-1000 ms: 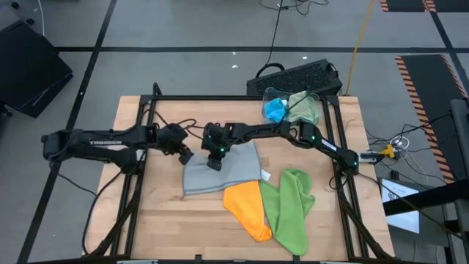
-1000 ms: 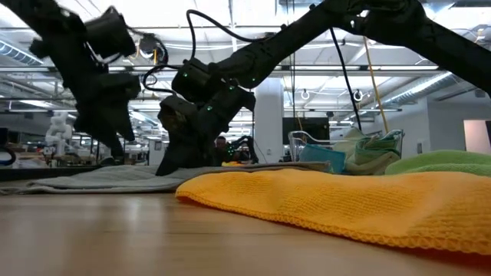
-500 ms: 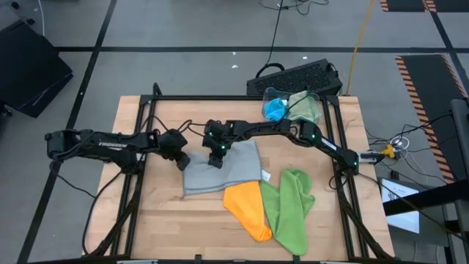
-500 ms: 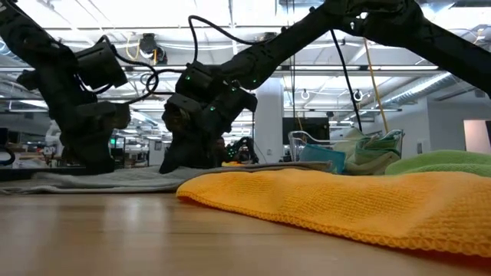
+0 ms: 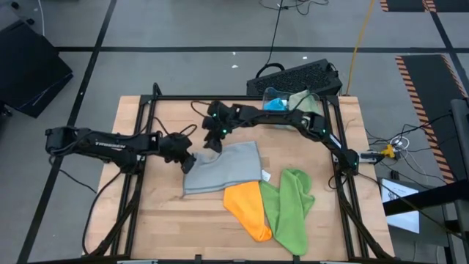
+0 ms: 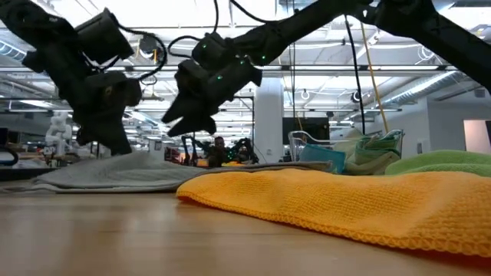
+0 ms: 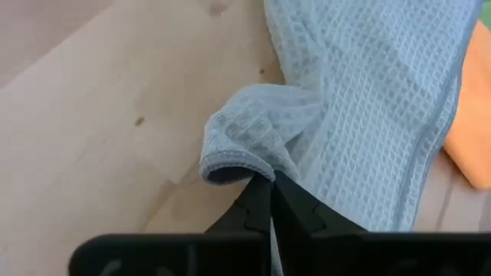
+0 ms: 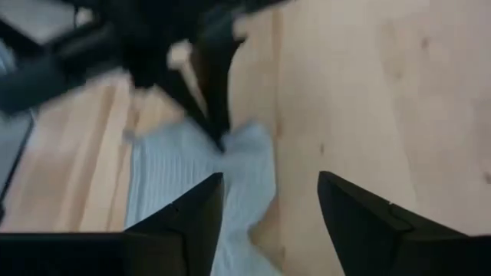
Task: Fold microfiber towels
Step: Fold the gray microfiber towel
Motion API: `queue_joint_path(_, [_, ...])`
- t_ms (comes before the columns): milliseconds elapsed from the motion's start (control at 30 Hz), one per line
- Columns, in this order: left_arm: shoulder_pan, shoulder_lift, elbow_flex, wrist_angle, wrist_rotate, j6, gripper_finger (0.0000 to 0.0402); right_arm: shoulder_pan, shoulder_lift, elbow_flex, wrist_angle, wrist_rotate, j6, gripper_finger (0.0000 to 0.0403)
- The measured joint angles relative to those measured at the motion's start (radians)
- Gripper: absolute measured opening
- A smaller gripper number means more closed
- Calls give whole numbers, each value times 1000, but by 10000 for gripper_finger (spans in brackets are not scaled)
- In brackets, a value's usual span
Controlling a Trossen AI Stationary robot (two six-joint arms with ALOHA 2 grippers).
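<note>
The soft grey waffle-weave microfiber towel (image 5: 223, 169) is spread at the middle of the light wooden table (image 5: 154, 220), and its corner at about nine o'clock is pinched tight by the left gripper (image 7: 270, 182), fingers closed on a bunched fold lifted off the wood. The right gripper (image 5: 213, 143) is held above the towel's eleven o'clock edge, fingers (image 8: 180, 222) parted and nothing held. At five o'clock from the grey towel an orange knitted cloth (image 5: 249, 209) is seen, a lime green cloth (image 5: 292, 205) beside it. At one o'clock, blue and sage cloths are heaped in a clear plastic bin (image 5: 293, 106).
</note>
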Motion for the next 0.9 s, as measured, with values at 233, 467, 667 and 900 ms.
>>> queue_joint_path(233, [-127, -5, 65, -45, -91, -72, 2, -2, 77, -1, 203, -106, 100, 214])
queue_joint_path(467, [-217, -6, 126, -104, -168, -73, 1, 26, 97, -1, 231, -237, -86, 207])
queue_joint_path(667, [-246, -6, 127, -105, -181, -77, 2, 48, 97, 0, 279, -213, -224, 205])
queue_joint_path(900, [-270, -6, 127, -104, -181, -81, 2, 67, 102, 0, 285, -258, -248, 171])
